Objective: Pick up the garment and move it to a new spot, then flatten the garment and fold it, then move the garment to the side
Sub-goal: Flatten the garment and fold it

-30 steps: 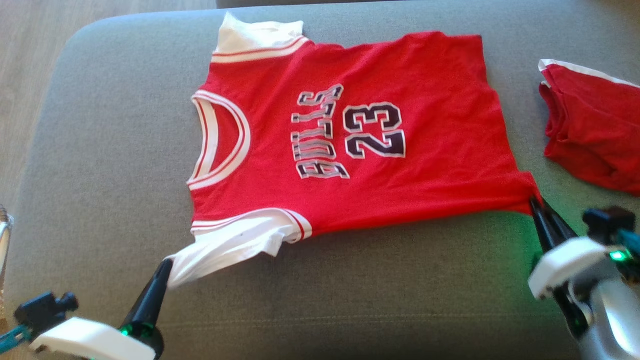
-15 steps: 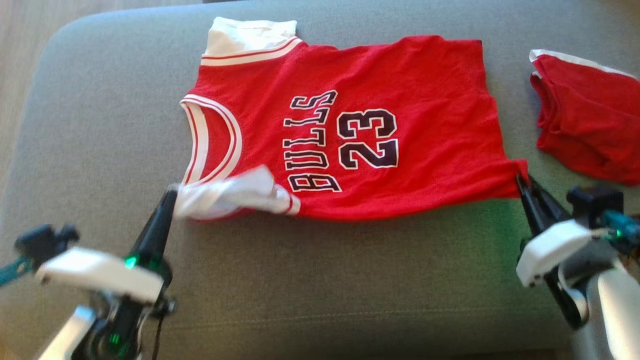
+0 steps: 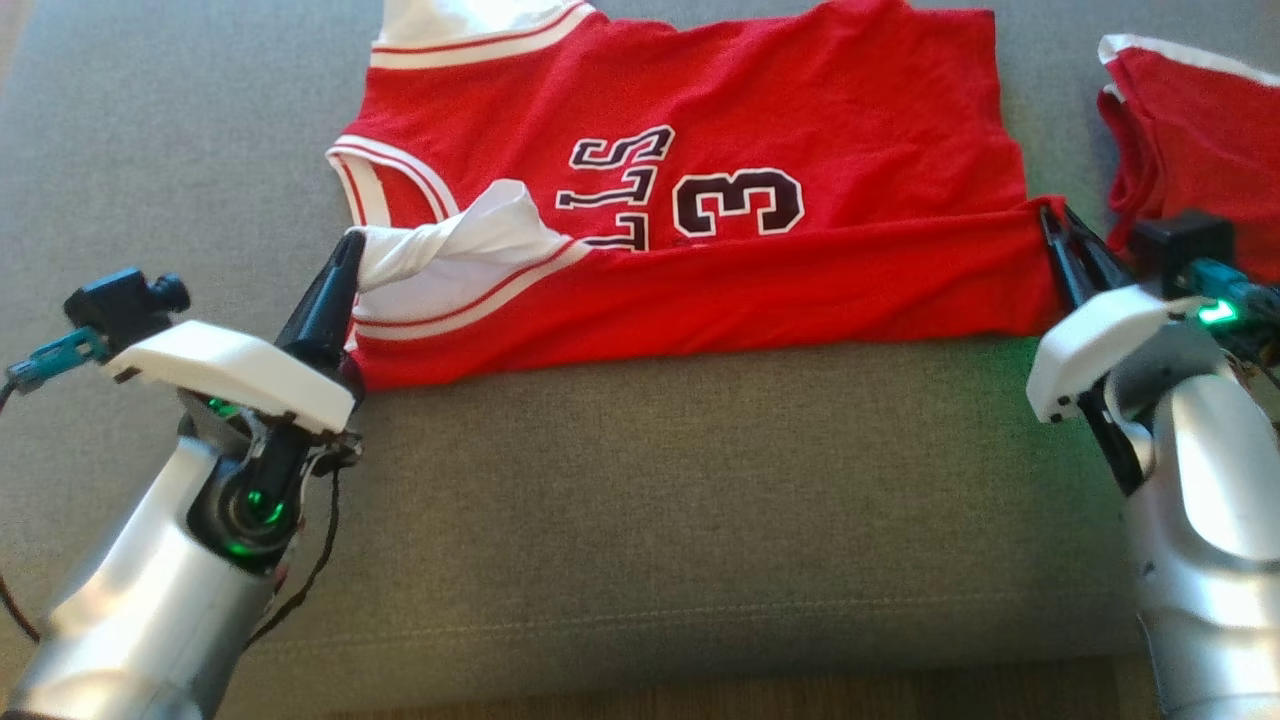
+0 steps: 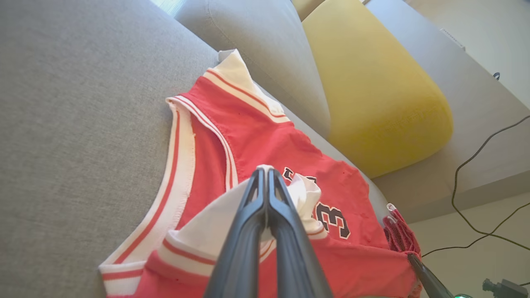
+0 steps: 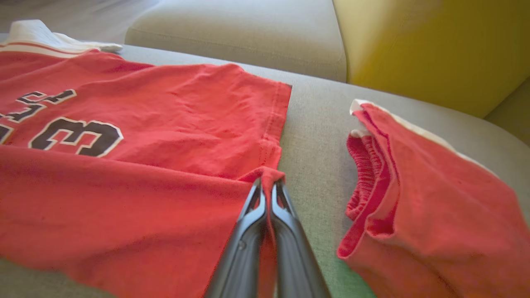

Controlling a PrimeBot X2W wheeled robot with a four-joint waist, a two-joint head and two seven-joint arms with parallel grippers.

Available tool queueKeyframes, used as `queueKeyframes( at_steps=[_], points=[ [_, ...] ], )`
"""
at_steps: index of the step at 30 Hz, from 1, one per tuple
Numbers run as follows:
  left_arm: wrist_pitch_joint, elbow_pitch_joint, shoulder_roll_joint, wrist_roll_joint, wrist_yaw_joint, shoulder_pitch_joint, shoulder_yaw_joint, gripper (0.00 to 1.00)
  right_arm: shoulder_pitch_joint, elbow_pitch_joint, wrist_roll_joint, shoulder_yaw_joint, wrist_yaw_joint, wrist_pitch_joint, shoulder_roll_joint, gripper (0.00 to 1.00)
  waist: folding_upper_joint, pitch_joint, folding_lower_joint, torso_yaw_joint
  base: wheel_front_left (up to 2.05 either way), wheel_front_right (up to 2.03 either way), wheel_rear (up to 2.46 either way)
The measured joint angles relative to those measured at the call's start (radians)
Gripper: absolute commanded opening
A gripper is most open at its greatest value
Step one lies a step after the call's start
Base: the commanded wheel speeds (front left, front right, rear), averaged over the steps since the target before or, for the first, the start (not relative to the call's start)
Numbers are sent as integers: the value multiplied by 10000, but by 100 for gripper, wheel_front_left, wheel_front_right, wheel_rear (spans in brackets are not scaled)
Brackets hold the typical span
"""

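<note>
The garment (image 3: pixel 820 130) is a red jersey with white sleeves and black lettering, lying on a grey cushion (image 3: pixel 620 480). Its near edge is lifted and doubled back over the print. My left gripper (image 3: pixel 350 240) is shut on the white near sleeve (image 3: pixel 450 245); the left wrist view has the same gripper (image 4: pixel 265 170) pinching that white cloth (image 4: pixel 215 223) above the garment (image 4: pixel 256 140). My right gripper (image 3: pixel 1050 212) is shut on the red near hem corner, and in the right wrist view this gripper (image 5: pixel 268 182) clamps the hem of the garment (image 5: pixel 165 124).
A second red garment (image 3: pixel 1190 150) lies crumpled at the right, close to my right gripper, and the same piece (image 5: pixel 418 198) fills the right side of the right wrist view. A yellow cushion (image 4: pixel 372 91) stands behind the sofa seat. The cushion's front edge runs along the bottom.
Both grippers have carried the jersey's near edge away from me, folding it over the lettering so part of the number is covered. The head camera has also tilted down.
</note>
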Motion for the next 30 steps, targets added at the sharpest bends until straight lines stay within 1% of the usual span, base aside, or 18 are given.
queueKeyframes(
  at_steps=[4, 5, 6, 7, 8, 9, 10, 12, 14, 17, 19, 22, 25, 30],
  points=[
    [13, 780, -284, 251, -299, -421, -226, 0, -606, 1012, -267, -6, 0, -351, 73, 0, 0, 278, 0, -31, 0, 0, 0],
    [-8, 963, -336, 309, -376, -525, -267, 0, -731, 1231, -313, -15, 0, -456, 77, 17, 0, 343, 0, -31, 0, 0, 0],
    [-44, 1118, -376, 389, -437, -625, -320, 12, -861, 1448, -313, 4, 0, -596, 82, 41, 0, 400, 0, -32, 0, 0, 0],
    [-105, 1285, -430, 464, -529, -733, -376, 38, -987, 1643, -311, 6, 0, -775, 96, 94, 0, 450, 2, -28, 0, 0, 0],
    [-203, 1430, -479, 570, -596, -826, -407, 80, -1106, 1789, -311, 6, 0, -1009, 111, 100, 0, 483, 2, -18, 0, 0, 0],
    [-272, 1593, -541, 662, -658, -926, -435, 100, -1202, 1868, -311, -19, 0, -1317, 123, 100, 0, 501, 2, -2, 0, 0, 0],
    [-443, 1841, -612, 763, -746, -1046, -454, 100, -1388, 1975, -316, -58, 0, -1760, 140, 100, 0, 496, 2, 19, 0, 0, 0],
    [-581, 2017, -644, 855, -786, -1085, -470, 100, -1496, 1956, -397, -121, 0, -2042, 165, 100, 0, 442, 2, 20, 0, 0, 0],
    [-748, 2044, -631, 1076, -830, -1081, -608, 100, -1461, 1824, -468, -207, 0, -2159, 207, 100, 0, 340, 1, 12, 0, 0, 0],
    [-949, 1848, -443, 2010, -876, -971, -1135, 100, -1298, 1356, -468, -328, 0, -2192, 309, 100, 0, 137, 1, -18, 0, 0, 0],
    [-1116, 1609, -395, 2230, -805, -606, -1101, 100, -976, 849, -299, -297, 0, -2220, 424, 100, 0, -25, 1, -63, 0, 0, 0],
    [-1191, 1143, -345, 2600, -424, 284, -984, 100, -183, 50, 52, -155, 0, -2226, 579, 100, 0, -279, 1, -140, 0, 0, 0],
    [-1266, 686, -345, 3016, 107, 1272, -765, 100, 565, -685, 364, -121, 0, -2226, 709, 100, 0, -518, 1, -201, 0, 0, 0],
    [-1271, 464, -347, 3852, 1045, 2287, -349, 100, 1302, -1097, 694, 61, 0, -2226, 767, 100, 0, -777, 0, -288, 0, 0, 0]
  ],
)
